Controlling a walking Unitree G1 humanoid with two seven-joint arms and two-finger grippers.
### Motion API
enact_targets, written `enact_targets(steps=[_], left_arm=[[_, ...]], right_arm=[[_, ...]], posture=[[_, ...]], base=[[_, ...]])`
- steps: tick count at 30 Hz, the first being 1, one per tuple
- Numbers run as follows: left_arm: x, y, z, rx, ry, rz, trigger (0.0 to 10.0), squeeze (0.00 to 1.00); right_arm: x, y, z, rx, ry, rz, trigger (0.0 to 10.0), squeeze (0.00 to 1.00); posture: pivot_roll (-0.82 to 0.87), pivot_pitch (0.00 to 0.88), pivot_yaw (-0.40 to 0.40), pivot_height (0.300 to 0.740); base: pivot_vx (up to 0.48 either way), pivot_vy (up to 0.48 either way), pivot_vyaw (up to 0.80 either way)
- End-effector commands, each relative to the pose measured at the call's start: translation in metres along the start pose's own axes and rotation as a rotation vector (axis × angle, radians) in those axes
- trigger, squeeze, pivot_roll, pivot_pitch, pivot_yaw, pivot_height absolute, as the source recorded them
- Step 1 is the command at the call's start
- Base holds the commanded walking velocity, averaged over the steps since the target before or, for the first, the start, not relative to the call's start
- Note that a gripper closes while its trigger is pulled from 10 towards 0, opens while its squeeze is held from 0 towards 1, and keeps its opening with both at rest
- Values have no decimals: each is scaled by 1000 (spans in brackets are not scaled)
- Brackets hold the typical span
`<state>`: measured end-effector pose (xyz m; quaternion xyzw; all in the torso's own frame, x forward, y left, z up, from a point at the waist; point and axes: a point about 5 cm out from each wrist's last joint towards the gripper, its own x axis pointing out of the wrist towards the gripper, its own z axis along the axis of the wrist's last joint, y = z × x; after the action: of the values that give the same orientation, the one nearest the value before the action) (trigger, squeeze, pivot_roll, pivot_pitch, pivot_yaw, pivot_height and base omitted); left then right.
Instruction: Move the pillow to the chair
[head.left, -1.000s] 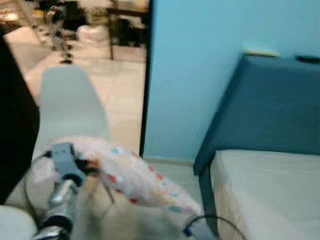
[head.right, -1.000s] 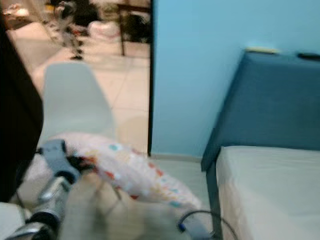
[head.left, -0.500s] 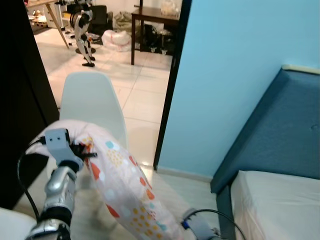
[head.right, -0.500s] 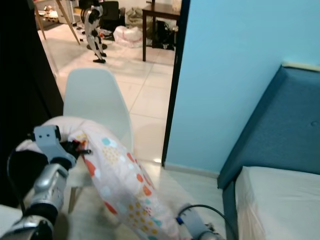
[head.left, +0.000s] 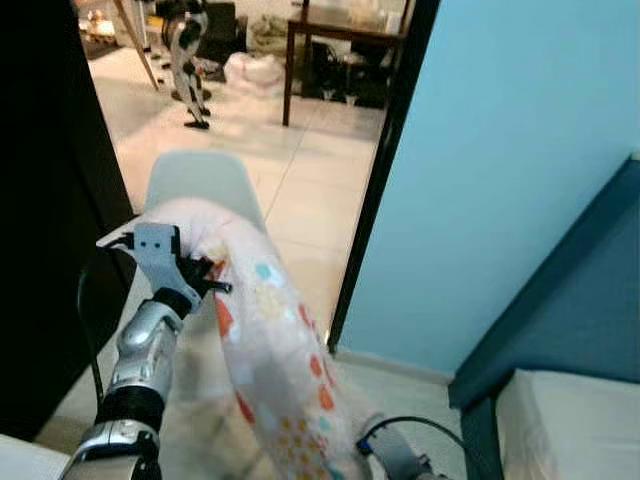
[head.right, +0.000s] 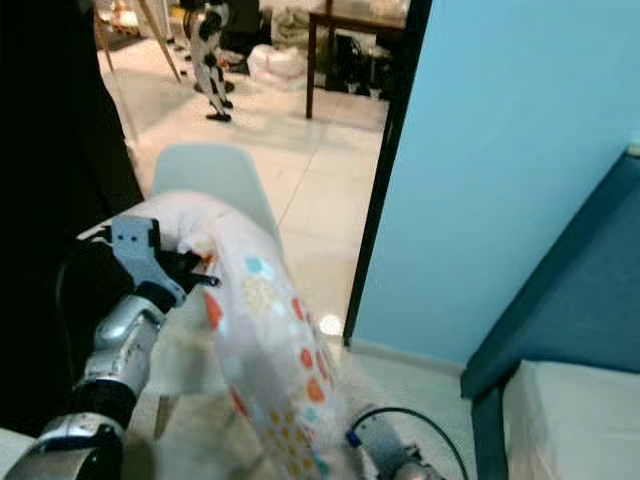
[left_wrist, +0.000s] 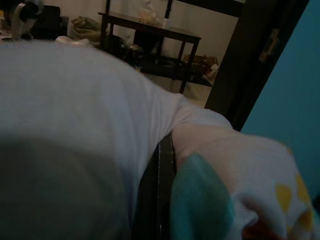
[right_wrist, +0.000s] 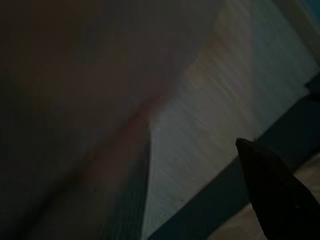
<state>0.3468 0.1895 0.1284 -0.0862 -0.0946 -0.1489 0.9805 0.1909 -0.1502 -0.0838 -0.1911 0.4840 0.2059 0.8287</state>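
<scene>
A long white pillow (head.left: 270, 350) with coloured dots hangs in a steep arc in front of me. My left gripper (head.left: 205, 278) is shut on its upper end, and in the left wrist view the fabric (left_wrist: 90, 110) bulges on both sides of the black fingers (left_wrist: 161, 190). That end is held in the air in front of the backrest of the white chair (head.left: 195, 178), whose seat is partly hidden behind the pillow. My right arm's wrist (head.left: 395, 462) is at the pillow's lower end, with its gripper buried under the fabric. The right wrist view is dark, with cloth (right_wrist: 75, 100) close to the lens.
A dark panel (head.left: 50, 200) stands close on the left of the chair. A blue wall (head.left: 500, 170) and a black door frame (head.left: 388, 170) are to the right, and a blue bed headboard (head.left: 575, 300) farther right. Through the doorway are a tiled floor (head.left: 300, 170), a dark table (head.left: 340, 30) and another robot's legs (head.left: 190, 60).
My left gripper has lifted the pillow's upper end higher, in the air in front of the chair's backrest, so the pillow hangs steeper. The camera has swung left, pushing the bed toward the right edge.
</scene>
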Motion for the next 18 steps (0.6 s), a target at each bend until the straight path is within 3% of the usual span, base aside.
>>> enact_targets(steps=[1,4,9,12,18], left_arm=[[14,-13,19,0,-89,-57,10000,0],[21,-24,23,-24,-103,-107,10000,0],[27,-37,26,-38,-102,-173,10000,0],[30,-40,27,-39,-103,-184,10000,0],[32,-41,28,-40,-104,-165,10000,0]], right_arm=[[-2,-7,-7,6,16,-21,10000,0],[-2,-6,-8,8,20,-16,10000,0],[-2,-5,-8,1,12,-14,10000,0],[-2,-5,-8,-11,11,-20,10000,0],[-2,-6,-7,16,13,-22,10000,0]], posture=[[1,18,-54,740],[1,21,-54,740],[2,24,-53,740],[2,24,-53,740],[-1,33,-50,740]], base=[[292,0,0],[311,0,0],[316,0,635],[316,0,771],[319,0,0]])
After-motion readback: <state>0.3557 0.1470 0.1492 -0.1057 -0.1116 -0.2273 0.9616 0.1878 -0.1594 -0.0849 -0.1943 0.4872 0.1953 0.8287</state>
